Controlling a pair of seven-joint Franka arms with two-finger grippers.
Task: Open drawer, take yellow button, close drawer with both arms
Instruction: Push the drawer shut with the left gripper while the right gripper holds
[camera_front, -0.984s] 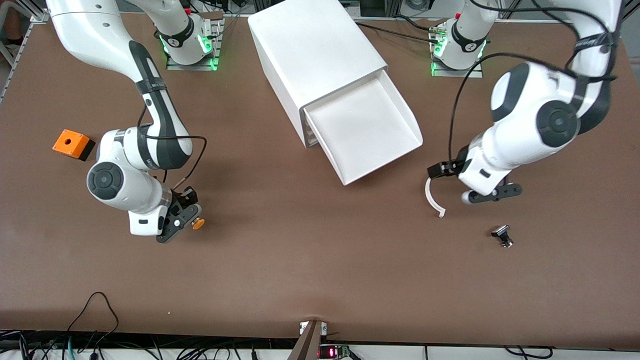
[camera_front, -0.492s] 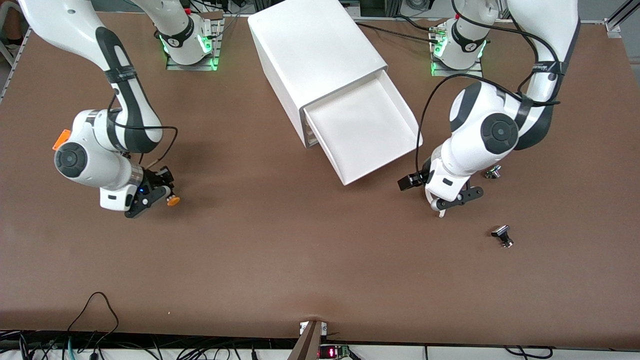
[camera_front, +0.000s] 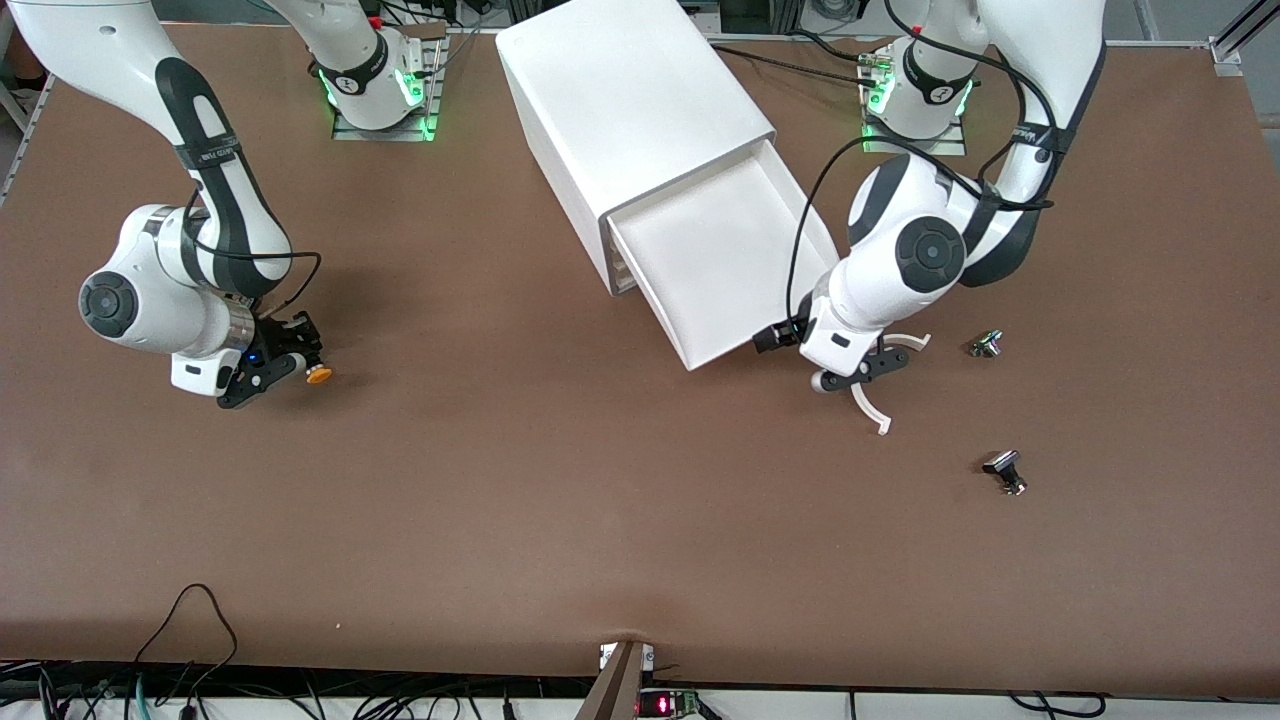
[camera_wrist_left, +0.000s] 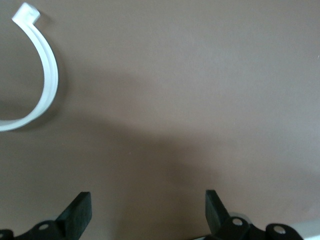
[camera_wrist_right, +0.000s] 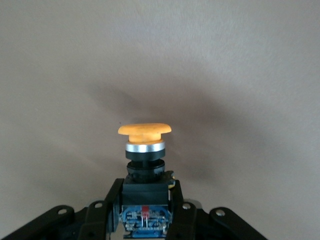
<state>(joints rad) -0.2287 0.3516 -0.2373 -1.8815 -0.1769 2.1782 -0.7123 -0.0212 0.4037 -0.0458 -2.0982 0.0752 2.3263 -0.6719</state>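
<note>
The top drawer (camera_front: 735, 265) stands pulled out of the white cabinet (camera_front: 625, 95), and its tray shows nothing inside. My right gripper (camera_front: 296, 369) hangs over the table toward the right arm's end, shut on the black body of the button (camera_front: 319, 375). In the right wrist view the button's orange cap (camera_wrist_right: 145, 130) points away from the right gripper (camera_wrist_right: 145, 200), above bare table. My left gripper (camera_front: 862, 372) is open with nothing between its fingers, high over the table beside the drawer's front corner. The left wrist view shows the left gripper (camera_wrist_left: 148, 212) over bare table.
A white curved strip (camera_front: 872, 408) lies on the table by the left gripper, also seen in the left wrist view (camera_wrist_left: 44, 75). Two small black-and-silver parts (camera_front: 986, 344) (camera_front: 1005, 470) lie toward the left arm's end. Cables hang along the table edge nearest the front camera.
The right arm has carried the button farther toward its own end of the table. The left arm has swung in toward the drawer's front corner, still open.
</note>
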